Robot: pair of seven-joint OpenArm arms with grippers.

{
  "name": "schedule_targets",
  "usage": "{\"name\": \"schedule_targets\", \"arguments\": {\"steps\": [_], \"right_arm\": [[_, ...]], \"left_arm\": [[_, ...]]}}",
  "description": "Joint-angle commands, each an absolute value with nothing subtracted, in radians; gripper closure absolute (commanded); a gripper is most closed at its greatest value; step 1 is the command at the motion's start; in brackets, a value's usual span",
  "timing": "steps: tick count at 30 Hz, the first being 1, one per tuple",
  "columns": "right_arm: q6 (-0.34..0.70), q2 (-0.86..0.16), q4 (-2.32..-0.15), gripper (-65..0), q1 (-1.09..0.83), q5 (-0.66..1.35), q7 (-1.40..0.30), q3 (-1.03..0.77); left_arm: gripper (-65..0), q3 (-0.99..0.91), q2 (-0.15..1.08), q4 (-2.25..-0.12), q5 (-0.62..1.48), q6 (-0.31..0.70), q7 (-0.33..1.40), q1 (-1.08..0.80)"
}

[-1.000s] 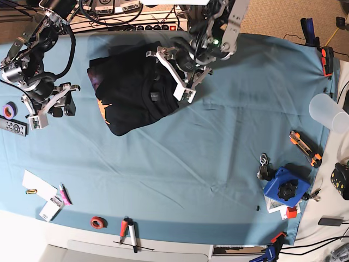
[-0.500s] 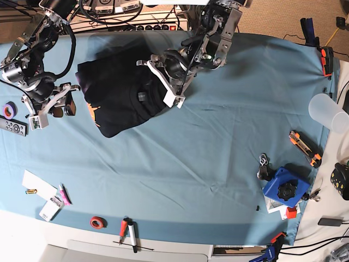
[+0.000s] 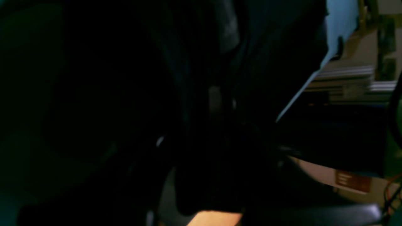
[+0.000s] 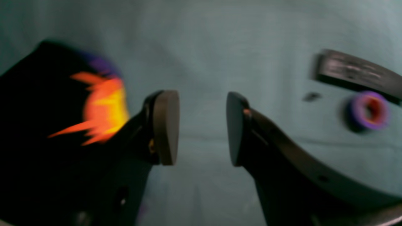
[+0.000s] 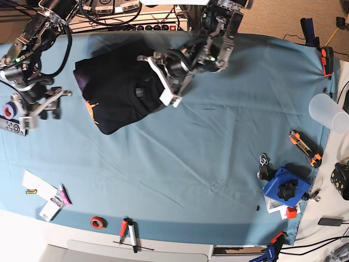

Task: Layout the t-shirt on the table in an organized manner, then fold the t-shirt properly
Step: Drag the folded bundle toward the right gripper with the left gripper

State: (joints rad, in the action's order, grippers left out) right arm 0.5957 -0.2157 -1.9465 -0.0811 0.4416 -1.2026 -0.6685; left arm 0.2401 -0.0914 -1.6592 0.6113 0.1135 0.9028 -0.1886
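The black t-shirt lies bunched at the back left of the light blue table, with its orange and purple print at its left edge. My left gripper is on the shirt's right side, shut on a fold of it. In the left wrist view dark t-shirt fabric fills nearly the whole frame. My right gripper hovers left of the shirt, apart from it. In the right wrist view the right gripper is open and empty over bare cloth, and the t-shirt sits to its left.
A purple tape roll and a remote lie by the right gripper; both show in the right wrist view, the roll and the remote. A plastic cup, a utility knife and a blue tool sit at the right. A red ring lies near the front edge.
My left gripper has moved left and dragged the t-shirt with it. My right gripper has shifted left toward the purple tape roll.
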Motion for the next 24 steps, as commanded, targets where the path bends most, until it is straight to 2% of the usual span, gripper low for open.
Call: {"name": "schedule_targets", "arguments": {"steps": [1,5,10,16,22,24], "right_arm": [[0.582,-0.233,-1.964,-24.9,-0.065,0.447,-1.170,-0.694],[0.570,-0.234,-1.964,-24.9,-0.064,0.455,-1.158,-0.785],[0.565,-0.269,-1.963,-24.9,-0.064,0.456,-1.156,-0.819],[0.559,-0.286,-1.963,-24.9,-0.064,0.459,-1.144,-0.819],[0.553,-0.286,-1.963,-24.9,-0.064,0.505,-1.144,-0.819],[0.553,-0.286,-1.963,-24.9,-0.064,0.505,-1.144,-0.818]], "left_arm": [[0.0,0.204,-0.094,-1.689,0.638,0.132,0.894,-0.180],[0.0,0.044,-0.052,-1.700,0.754,0.251,0.927,-0.180],[0.0,-0.065,0.066,-1.700,0.855,0.366,0.978,-0.179],[0.0,-0.070,0.195,-1.700,0.902,0.368,0.996,-0.155],[0.0,-0.037,0.176,-1.700,0.921,0.371,1.002,-0.099],[0.0,0.010,0.176,-1.700,0.917,0.406,0.996,-0.065]]}}
